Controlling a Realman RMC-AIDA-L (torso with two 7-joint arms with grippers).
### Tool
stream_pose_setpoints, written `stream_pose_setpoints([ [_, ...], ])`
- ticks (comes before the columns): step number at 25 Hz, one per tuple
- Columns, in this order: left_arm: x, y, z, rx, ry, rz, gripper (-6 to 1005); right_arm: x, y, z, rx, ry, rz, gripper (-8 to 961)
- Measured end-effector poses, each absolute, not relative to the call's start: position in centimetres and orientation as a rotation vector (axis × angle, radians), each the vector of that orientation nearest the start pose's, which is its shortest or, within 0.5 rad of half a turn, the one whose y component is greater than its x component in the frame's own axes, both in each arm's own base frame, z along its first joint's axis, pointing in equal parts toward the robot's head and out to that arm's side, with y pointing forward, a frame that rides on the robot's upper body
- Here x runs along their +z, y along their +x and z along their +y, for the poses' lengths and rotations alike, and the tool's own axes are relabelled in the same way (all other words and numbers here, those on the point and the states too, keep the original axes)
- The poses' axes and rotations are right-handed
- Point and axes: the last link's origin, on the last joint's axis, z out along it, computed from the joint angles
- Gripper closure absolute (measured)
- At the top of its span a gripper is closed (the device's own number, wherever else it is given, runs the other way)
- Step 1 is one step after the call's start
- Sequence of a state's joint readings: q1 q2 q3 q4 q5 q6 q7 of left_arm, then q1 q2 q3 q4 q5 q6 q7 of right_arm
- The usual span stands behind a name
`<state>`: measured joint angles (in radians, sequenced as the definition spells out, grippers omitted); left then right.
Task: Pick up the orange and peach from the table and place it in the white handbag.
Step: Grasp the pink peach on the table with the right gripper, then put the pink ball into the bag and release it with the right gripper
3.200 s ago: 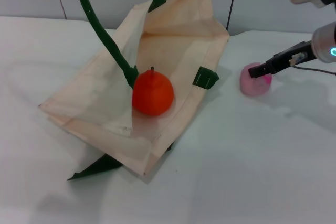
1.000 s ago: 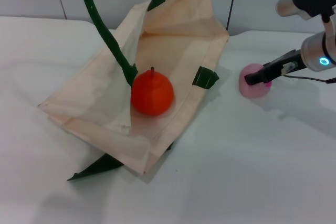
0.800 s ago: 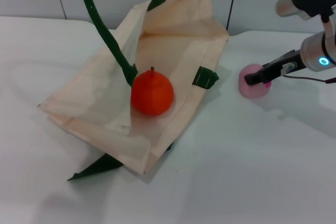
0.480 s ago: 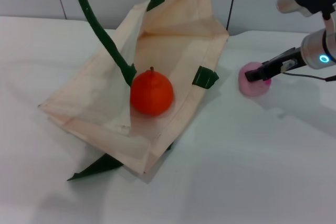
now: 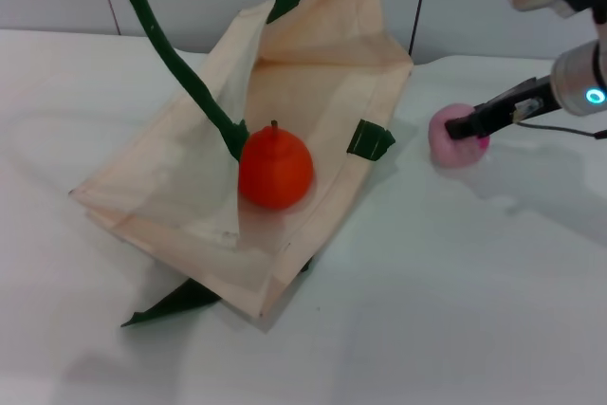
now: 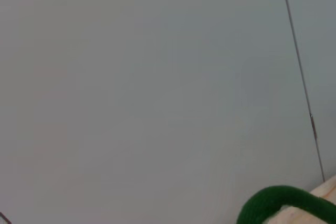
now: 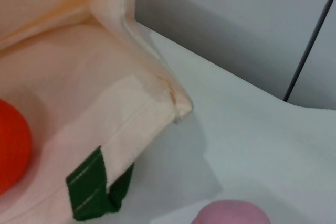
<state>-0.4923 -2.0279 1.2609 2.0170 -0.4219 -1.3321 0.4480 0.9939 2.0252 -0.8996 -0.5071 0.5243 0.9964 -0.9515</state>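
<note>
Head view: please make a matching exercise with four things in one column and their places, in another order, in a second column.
1. orange
2. peach
3. white handbag
4. right gripper

A. on the table, held open by a raised green handle
B. at the peach
C. inside the handbag
D. on the table, beside the handbag

Pairs: 1-C, 2-D, 3-A, 4-B

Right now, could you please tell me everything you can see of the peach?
The peach is a small, round, pale pink fruit with a brighter magenta patch. It sits on the white table, to the right of the white handbag and apart from it. The right hand is at its top, touching it. In the right wrist view only its upper curve shows.
</note>
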Motion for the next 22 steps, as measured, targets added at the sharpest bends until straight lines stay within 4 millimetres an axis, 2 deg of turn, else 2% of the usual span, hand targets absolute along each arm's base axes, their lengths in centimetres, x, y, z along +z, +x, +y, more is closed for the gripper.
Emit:
stream_pose_setpoints([
  [7,15.0,-9.3,36.5,-0.043,-2.026,-0.450,844,1.7,19.7,44.3,-0.025,-2.494,0.939,537],
  [10,15.1,-9.3,36.5,-0.044,-2.024,-0.451,843,3.2,18.7,43.5,0.070,-2.516,0.920,538],
  [12,15.1,-9.4,36.5,-0.044,-2.022,-0.452,842,3.1,17.8,43.1,0.117,-2.552,0.896,540],
  [17,15.2,-9.4,36.6,-0.035,-2.015,-0.451,841,1.3,15.3,42.3,0.166,-2.660,0.828,544],
  [22,15.0,-8.9,36.7,-0.042,-2.024,-0.440,839,-0.2,13.6,42.1,0.189,-2.711,0.777,549],
])
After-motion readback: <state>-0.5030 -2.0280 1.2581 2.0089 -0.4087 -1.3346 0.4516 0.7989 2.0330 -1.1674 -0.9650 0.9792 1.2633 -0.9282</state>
